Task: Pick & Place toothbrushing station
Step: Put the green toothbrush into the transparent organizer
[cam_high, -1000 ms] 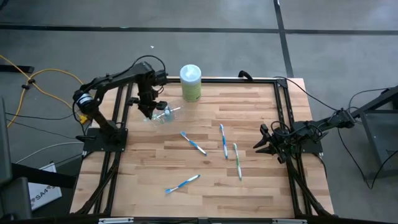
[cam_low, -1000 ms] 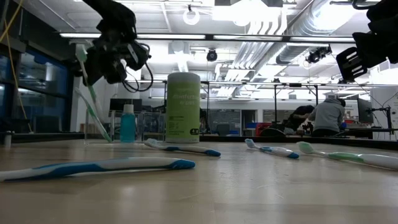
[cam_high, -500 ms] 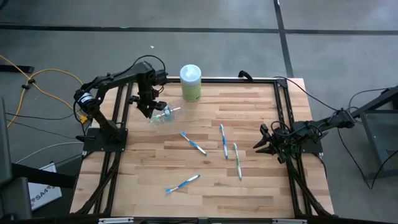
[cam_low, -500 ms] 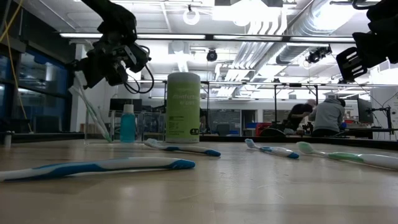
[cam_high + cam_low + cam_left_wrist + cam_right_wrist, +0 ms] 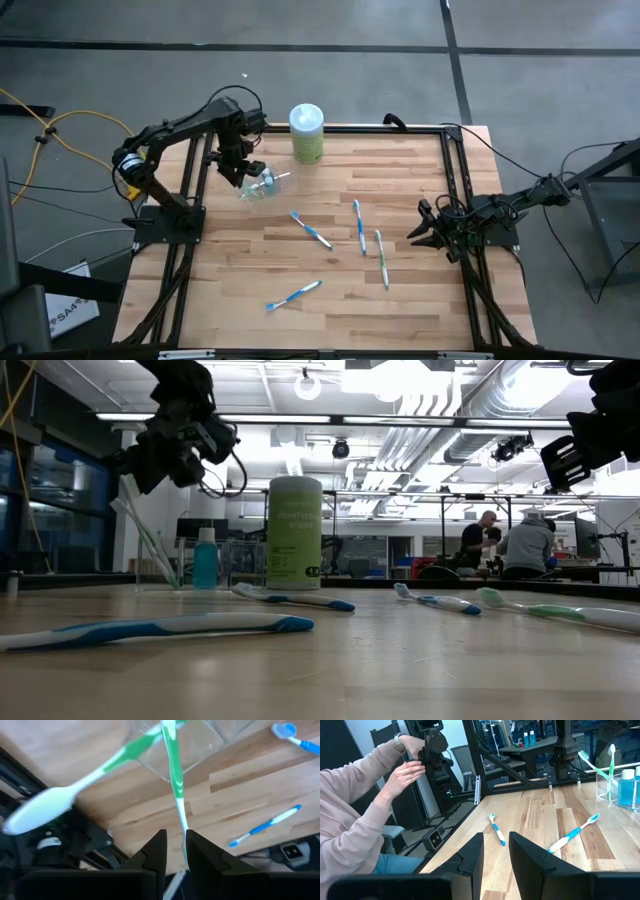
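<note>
The clear cup (image 5: 258,187) stands at the table's far left with two green-and-white toothbrushes (image 5: 150,540) leaning in it, heads up. My left gripper (image 5: 240,172) hovers just above the cup. Its fingers stand narrowly apart (image 5: 175,837) on either side of one brush's thin neck (image 5: 181,817). The other brush's head (image 5: 35,812) shows close by. Two blue toothbrushes (image 5: 311,230) (image 5: 359,225), a green one (image 5: 381,258) and another blue one (image 5: 293,295) lie flat on the table. My right gripper (image 5: 414,224) waits at the right edge, narrowly open and empty. My left gripper comes from above, its fingers (image 5: 200,852) on either side of the green toothbrush's thin white neck (image 5: 183,827), near the head end. The gap is wider than the neck, and I cannot tell whether either finger touches it. The brush's lower end stands in the cup.
A tall pale-green canister (image 5: 306,133) stands at the far edge, right of the cup. Black frame rails (image 5: 455,200) run along the table's sides. A person (image 5: 365,795) sits beyond the table, hands on a dark device. More people show far behind in the room (image 5: 525,545).
The green toothbrush that stood steep and high at my left gripper has sunk into the cup and now leans beside the other brush. My left gripper has risen a little and drifted slightly toward the table's far left.
</note>
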